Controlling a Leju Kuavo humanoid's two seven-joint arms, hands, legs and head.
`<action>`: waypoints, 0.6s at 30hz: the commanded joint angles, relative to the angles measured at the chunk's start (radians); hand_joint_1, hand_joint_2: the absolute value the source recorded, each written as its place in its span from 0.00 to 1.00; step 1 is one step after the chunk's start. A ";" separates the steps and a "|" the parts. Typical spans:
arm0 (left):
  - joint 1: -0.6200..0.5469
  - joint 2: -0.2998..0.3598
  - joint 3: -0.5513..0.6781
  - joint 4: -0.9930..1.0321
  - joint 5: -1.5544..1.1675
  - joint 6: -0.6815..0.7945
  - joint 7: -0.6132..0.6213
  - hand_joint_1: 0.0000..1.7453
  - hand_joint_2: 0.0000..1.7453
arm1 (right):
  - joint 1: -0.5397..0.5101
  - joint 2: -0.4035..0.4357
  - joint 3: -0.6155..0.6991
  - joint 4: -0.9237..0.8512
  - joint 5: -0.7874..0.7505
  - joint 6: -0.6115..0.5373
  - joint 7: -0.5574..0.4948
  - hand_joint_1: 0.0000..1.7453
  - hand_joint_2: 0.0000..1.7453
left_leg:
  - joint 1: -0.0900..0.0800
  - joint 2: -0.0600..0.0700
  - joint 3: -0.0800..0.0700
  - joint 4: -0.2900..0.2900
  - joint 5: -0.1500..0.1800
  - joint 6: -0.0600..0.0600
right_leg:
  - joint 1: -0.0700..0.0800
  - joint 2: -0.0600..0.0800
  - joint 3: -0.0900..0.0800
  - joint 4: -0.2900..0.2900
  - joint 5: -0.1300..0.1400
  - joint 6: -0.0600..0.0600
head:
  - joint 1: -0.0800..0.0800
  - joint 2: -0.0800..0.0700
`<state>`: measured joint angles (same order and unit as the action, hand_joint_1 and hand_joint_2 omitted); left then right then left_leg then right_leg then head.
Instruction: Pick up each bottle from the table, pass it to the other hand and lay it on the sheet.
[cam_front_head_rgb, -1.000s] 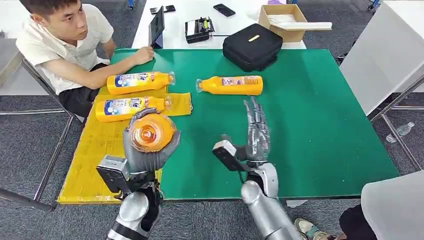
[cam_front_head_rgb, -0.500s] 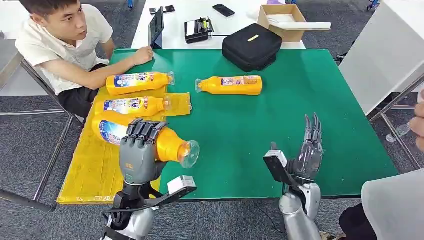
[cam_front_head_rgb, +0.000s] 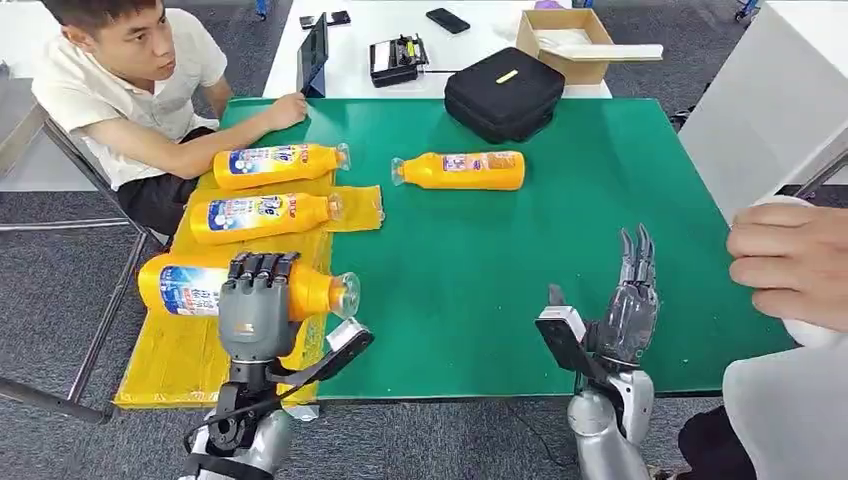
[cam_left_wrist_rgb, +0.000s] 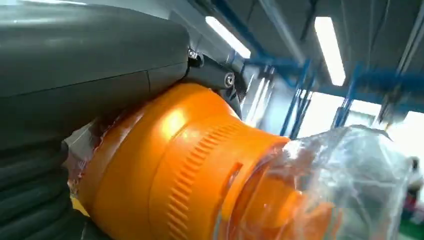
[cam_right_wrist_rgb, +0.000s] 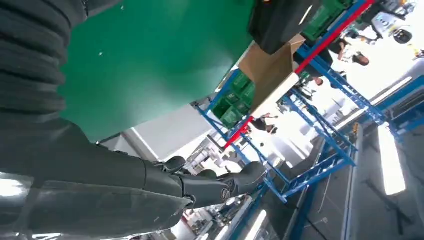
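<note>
Left hand (cam_front_head_rgb: 257, 312) gripping bottle (cam_front_head_rgb: 190, 287) — over sheet (cam_front_head_rgb: 185, 350)

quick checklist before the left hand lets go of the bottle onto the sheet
1. Left hand grips the held bottle around its middle: ok.
2. Held bottle lies sideways over the yellow sheet: ok.
3. Bottle actually resting on the sheet: not yet.
4. Clear of the two laid bottles: ok.
5. Right hand empty, fingers apart, out of the way: ok.
6. Last bottle on the green table unobstructed: ok.
</note>
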<state>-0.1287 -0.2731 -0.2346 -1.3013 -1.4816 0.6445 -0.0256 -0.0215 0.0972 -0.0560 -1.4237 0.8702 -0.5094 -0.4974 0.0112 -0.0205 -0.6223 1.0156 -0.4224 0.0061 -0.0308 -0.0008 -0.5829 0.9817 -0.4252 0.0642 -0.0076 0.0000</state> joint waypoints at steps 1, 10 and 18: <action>-0.144 0.039 0.037 0.331 -0.076 -0.172 0.120 1.00 1.00 | -0.026 0.019 -0.054 0.014 -0.022 0.058 -0.033 0.00 1.00 | 0.000 0.000 0.003 -0.001 0.000 0.000 | 0.000 -0.001 0.004 -0.001 0.000 -0.003 | 0.000 0.000; -0.219 0.035 0.067 0.465 -0.045 -0.252 0.123 1.00 1.00 | -0.051 0.032 -0.042 0.037 -0.036 0.093 -0.044 0.00 1.00 | 0.000 0.001 0.003 -0.001 0.000 0.000 | 0.001 0.000 0.004 -0.001 0.000 -0.003 | 0.000 0.000; -0.259 0.027 0.087 0.535 0.002 -0.306 0.099 0.88 1.00 | -0.060 0.041 -0.033 0.060 -0.058 0.107 -0.055 0.00 1.00 | 0.001 0.002 0.004 0.000 -0.001 0.000 | 0.001 0.001 0.004 -0.001 0.000 -0.003 | 0.000 0.000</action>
<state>-0.2995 -0.2544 -0.1869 -0.9288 -1.4957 0.3688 0.0854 -0.0398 0.1263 -0.0813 -1.4290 0.8213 -0.4127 -0.5451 0.0112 -0.0211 -0.6224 1.0157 -0.4221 0.0060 -0.0308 -0.0011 -0.5822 0.9820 -0.4251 0.0643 -0.0072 0.0000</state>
